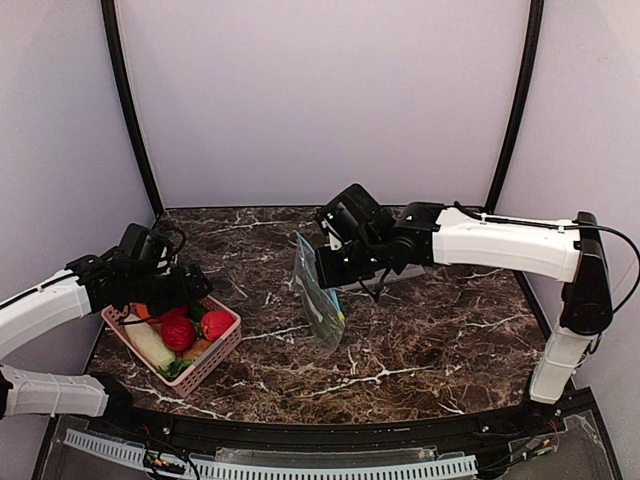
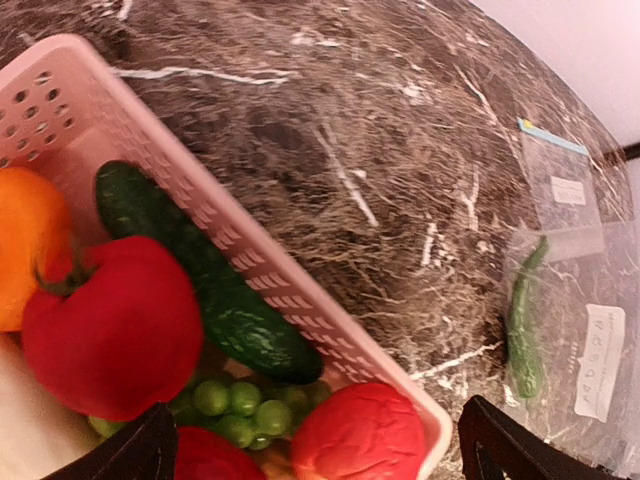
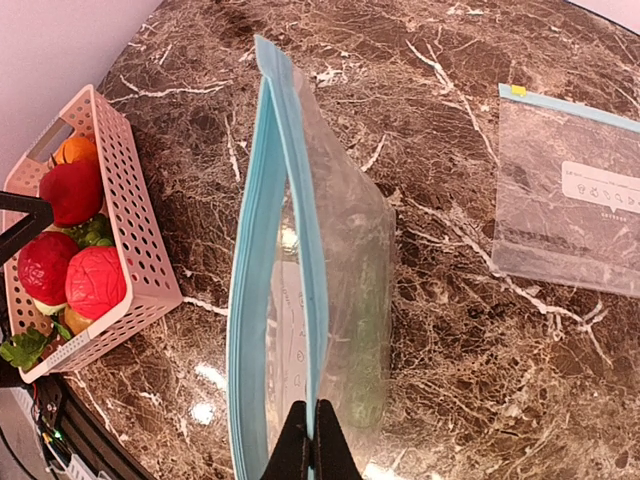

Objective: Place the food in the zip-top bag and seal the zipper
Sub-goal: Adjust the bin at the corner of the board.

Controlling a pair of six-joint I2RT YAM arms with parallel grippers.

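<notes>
Because the left claw point(image 2: 320, 452) hangs with its fingers spread wide and nothing in them, the food point(image 2: 110, 340) right under it is the easy thing to reach. A red round one point(image 2: 360, 435) sits just below the claw in the pink basket point(image 2: 300, 300). A long dark green piece point(image 2: 220, 300) lies along the basket wall past it. Farther off, to this claw's right, stands the zip-top bag point(image 3: 340, 290), with a green piece point(image 2: 522, 330) already inside. The right claw point(image 3: 312, 440) is pinched tight on the bag's edge. The blue zipper point(image 3: 250, 300) runs straight away from that claw. The left arm is nearer the food. How wide the bag's mouth gapes is hard to tell. A second bag point(image 3: 570, 200) lies flat beyond.
</notes>
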